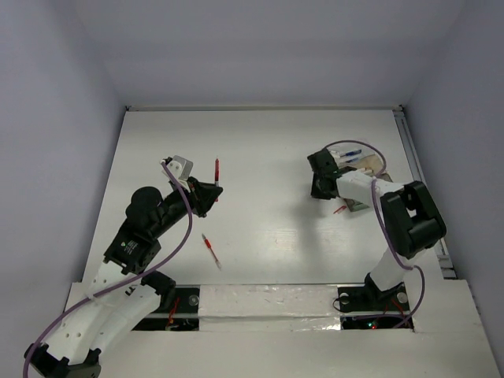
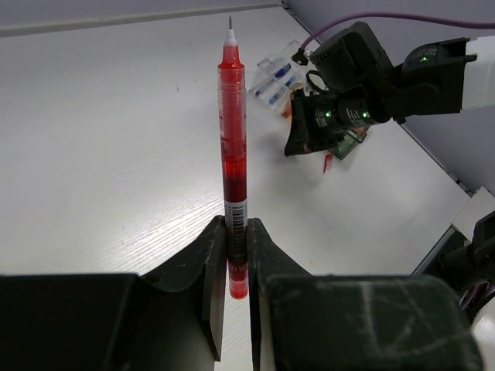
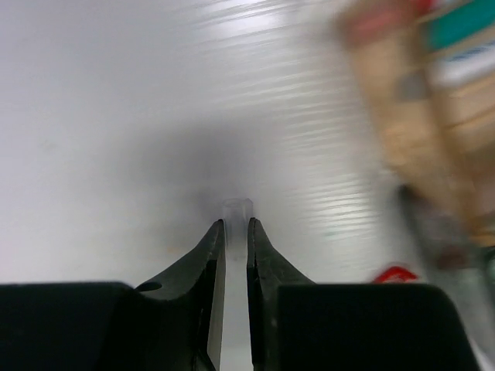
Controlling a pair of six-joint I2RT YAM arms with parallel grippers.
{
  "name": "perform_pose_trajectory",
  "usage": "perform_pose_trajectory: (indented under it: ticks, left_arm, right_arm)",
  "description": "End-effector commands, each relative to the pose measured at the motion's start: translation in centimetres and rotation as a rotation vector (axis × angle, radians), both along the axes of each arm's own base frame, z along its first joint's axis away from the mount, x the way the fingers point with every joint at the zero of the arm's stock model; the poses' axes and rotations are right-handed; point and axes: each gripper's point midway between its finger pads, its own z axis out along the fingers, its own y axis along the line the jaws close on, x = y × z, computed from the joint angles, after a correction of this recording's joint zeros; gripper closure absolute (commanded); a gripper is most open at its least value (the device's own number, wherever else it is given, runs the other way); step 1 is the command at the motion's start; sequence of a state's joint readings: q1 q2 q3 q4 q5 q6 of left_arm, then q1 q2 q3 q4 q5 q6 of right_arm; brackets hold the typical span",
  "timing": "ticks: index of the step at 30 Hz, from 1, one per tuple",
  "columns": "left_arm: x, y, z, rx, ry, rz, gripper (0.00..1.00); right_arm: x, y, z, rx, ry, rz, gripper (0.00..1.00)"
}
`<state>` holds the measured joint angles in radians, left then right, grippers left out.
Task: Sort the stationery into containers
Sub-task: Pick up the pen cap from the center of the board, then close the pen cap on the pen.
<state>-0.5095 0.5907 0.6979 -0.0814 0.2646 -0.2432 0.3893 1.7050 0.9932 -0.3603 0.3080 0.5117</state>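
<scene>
As the left gripper (image 2: 237,226) pinches the red pen (image 2: 233,131), tip toward the far edge, the organiser box (image 2: 272,77) lies by the right edge; right gripper (image 3: 235,226) hold unclear.

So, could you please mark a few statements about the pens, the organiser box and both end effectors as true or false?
1. The left end effector grips a red pen. True.
2. A second red pen lies loose on the table. True.
3. The organiser box sits beside the left end effector. False: it is beside the right end effector.
4. The right end effector is wide open. False: its fingers are nearly together.
</scene>
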Motion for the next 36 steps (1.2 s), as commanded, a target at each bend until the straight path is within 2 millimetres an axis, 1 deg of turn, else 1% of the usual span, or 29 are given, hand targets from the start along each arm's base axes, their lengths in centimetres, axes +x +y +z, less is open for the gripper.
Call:
perform_pose_trajectory:
  ticks: [1,3,4,5,7,8,10,11,12,13,14,15,16,17,18,19,20,21,23,24,26,28,29,34,35,36]
  left_arm:
    - [-0.1,0.0,2.0,-0.018,-0.059,-0.002,1.00]
    - [0.0,0.0,2.0,-0.016,-0.056,0.001,1.00]
    - [0.0,0.1,2.0,-0.016,-0.056,0.003,1.00]
    - [0.1,0.1,1.9,-0.015,-0.055,0.005,1.00]
    - [0.1,0.1,2.0,-0.016,-0.056,0.008,1.00]
    - [0.1,0.2,1.9,-0.015,-0.055,0.011,1.00]
    - [0.1,0.2,1.9,-0.014,-0.054,0.012,1.00]
    - [0.1,0.2,1.9,-0.014,-0.054,0.012,1.00]
    - [0.2,0.2,1.9,-0.014,-0.054,0.012,1.00]
    - [0.4,0.3,1.7,-0.011,-0.048,0.021,1.00]
    - [0.5,0.3,1.7,-0.009,-0.048,0.020,1.00]
    - [0.5,0.2,1.5,-0.007,-0.044,0.018,1.00]
    - [0.6,0.1,1.4,-0.004,-0.039,0.014,1.00]
    - [0.6,0.0,1.3,-0.004,-0.035,0.012,1.00]
    - [0.7,-0.1,1.2,-0.002,-0.033,0.009,1.00]
    - [0.7,-0.2,1.0,0.002,-0.026,0.004,1.00]
    - [0.8,-0.2,1.0,0.002,-0.025,0.003,1.00]
    - [0.9,-0.1,1.0,0.003,-0.023,0.010,1.00]
    - [0.8,-0.3,0.8,0.004,-0.019,-0.008,1.00]
    - [0.7,-0.6,0.8,0.000,-0.022,-0.022,1.00]
    - [0.2,-1.2,0.8,-0.005,-0.021,-0.073,1.00]
    - [-0.2,-1.7,1.1,-0.014,-0.032,-0.110,1.00]
    - [-0.5,-2.1,1.2,-0.018,-0.033,-0.139,1.00]
    - [-1.0,-2.4,1.0,-0.020,-0.031,-0.170,1.00]
    - [-1.0,-2.5,1.5,-0.030,-0.049,-0.174,1.00]
    - [-1.0,-2.5,1.6,-0.033,-0.051,-0.179,1.00]
  right_arm:
    - [0.3,7.3,2.7,0.073,-0.093,0.252,0.91]
    - [-0.2,9.7,3.8,0.074,-0.103,0.328,0.91]
    - [-0.8,11.4,4.2,0.072,-0.104,0.389,0.91]
    - [-1.0,12.8,5.0,0.094,-0.103,0.429,0.91]
    - [-1.6,14.3,5.2,0.093,-0.095,0.498,0.91]
    - [-2.4,15.1,4.9,0.082,-0.082,0.528,0.91]
    - [-2.7,15.8,4.9,0.083,-0.081,0.538,0.91]
    - [-2.8,16.7,5.2,0.105,-0.100,0.550,0.91]
    - [-3.0,16.8,5.0,0.127,-0.104,0.537,0.93]
    - [-3.4,17.4,5.2,0.153,-0.118,0.547,0.95]
    - [-3.0,18.8,7.3,0.233,-0.198,0.562,0.98]
    - [-3.6,18.8,7.1,0.276,-0.204,0.552,0.98]
    - [-3.7,19.2,8.1,0.324,-0.243,0.551,0.99]
    - [-3.3,20.7,10.5,0.417,-0.338,0.572,0.99]
    - [-3.4,21.1,13.3,0.493,-0.414,0.572,1.00]
    - [-3.8,21.1,13.8,0.526,-0.437,0.574,1.00]
    - [-3.9,22.1,16.2,0.604,-0.503,0.606,1.00]
    - [-4.0,22.4,17.6,0.643,-0.541,0.612,1.00]
    - [-4.3,22.9,21.5,0.741,-0.651,0.631,1.00]
    - [-4.5,22.9,22.8,0.769,-0.689,0.637,1.00]
    - [-4.7,22.9,26.3,0.838,-0.798,0.651,1.00]
    - [-4.9,22.9,28.4,0.881,-0.865,0.658,1.00]
    - [-5.0,22.9,30.1,0.911,-0.924,0.663,1.00]
    - [-5.1,23.4,33.7,1.022,-1.029,0.669,1.00]
    - [-5.5,23.5,34.7,1.057,-1.055,0.690,1.00]
    - [-5.4,23.9,34.7,1.073,-1.054,0.694,1.00]
